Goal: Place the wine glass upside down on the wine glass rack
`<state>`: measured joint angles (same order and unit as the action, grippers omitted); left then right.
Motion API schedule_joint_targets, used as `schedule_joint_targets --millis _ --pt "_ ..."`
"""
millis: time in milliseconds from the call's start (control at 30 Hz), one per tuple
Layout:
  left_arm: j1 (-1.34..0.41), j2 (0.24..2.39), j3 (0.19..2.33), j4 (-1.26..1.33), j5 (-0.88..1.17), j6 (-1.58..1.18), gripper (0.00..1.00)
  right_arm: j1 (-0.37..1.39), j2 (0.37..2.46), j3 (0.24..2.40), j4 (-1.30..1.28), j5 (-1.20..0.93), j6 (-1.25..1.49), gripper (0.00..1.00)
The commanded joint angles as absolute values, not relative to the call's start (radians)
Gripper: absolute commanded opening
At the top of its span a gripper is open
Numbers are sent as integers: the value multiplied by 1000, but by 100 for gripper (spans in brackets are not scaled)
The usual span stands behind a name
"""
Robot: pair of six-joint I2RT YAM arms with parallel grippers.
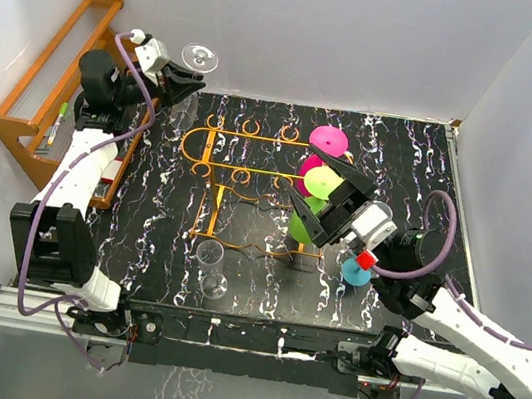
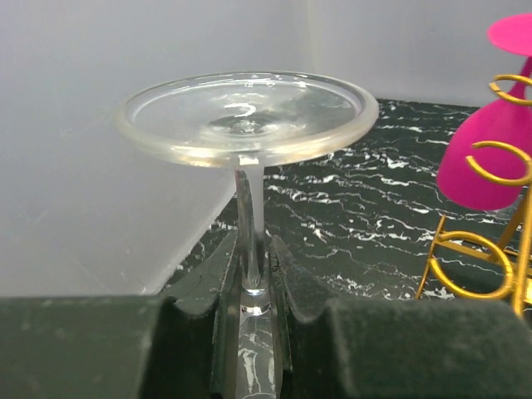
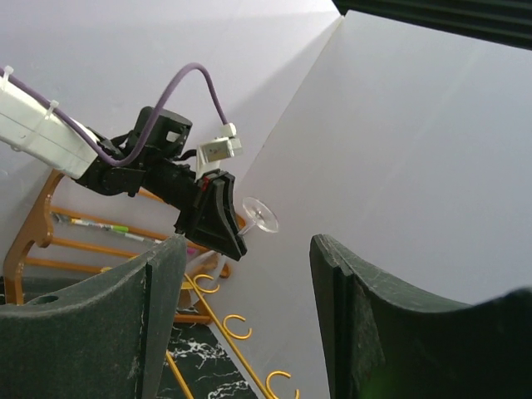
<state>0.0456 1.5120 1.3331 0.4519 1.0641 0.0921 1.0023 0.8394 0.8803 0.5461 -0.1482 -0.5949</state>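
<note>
A clear wine glass (image 1: 199,55) is held by its stem in my left gripper (image 1: 176,79), above the table's back left corner, left of the rack. In the left wrist view the round foot (image 2: 245,116) points away from the wrist and the stem sits between the shut fingers (image 2: 295,283). The orange-gold wire wine glass rack (image 1: 240,170) stands mid-table; its rings also show in the left wrist view (image 2: 474,266). My right gripper (image 1: 301,171) is open and empty over the rack's right end. The right wrist view shows the glass (image 3: 260,218) and rack rings (image 3: 234,327).
Magenta (image 1: 331,139), yellow-green (image 1: 322,181) and green (image 1: 300,227) glasses hang at the rack's right end. A clear wine glass stands near the front edge. A blue piece lies right. A brown wooden shelf (image 1: 50,90) lines the left wall.
</note>
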Motion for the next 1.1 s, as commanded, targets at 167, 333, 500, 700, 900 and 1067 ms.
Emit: schedule_joint_targets --millis 167,333,500,700,900,1067 --pt "51 1502 1202 1035 1245 -155 0 1008 850 935 542 -84 -571 64" --pt "57 1557 1154 1260 1264 -314 0 1007 845 934 545 -87 -552 65" --pt "58 1588 1120 1437 1273 -419 0 1008 846 940 544 -111 -528 66" --pt "56 1616 1123 1482 1269 -430 0 1008 867 966 552 -147 -450 66" --pt "22 1627 1101 1511 1276 -422 0 1007 890 986 574 -146 -349 66" --pt "-1 1641 1095 1515 1281 -411 0 1008 908 1004 581 -168 -296 66"
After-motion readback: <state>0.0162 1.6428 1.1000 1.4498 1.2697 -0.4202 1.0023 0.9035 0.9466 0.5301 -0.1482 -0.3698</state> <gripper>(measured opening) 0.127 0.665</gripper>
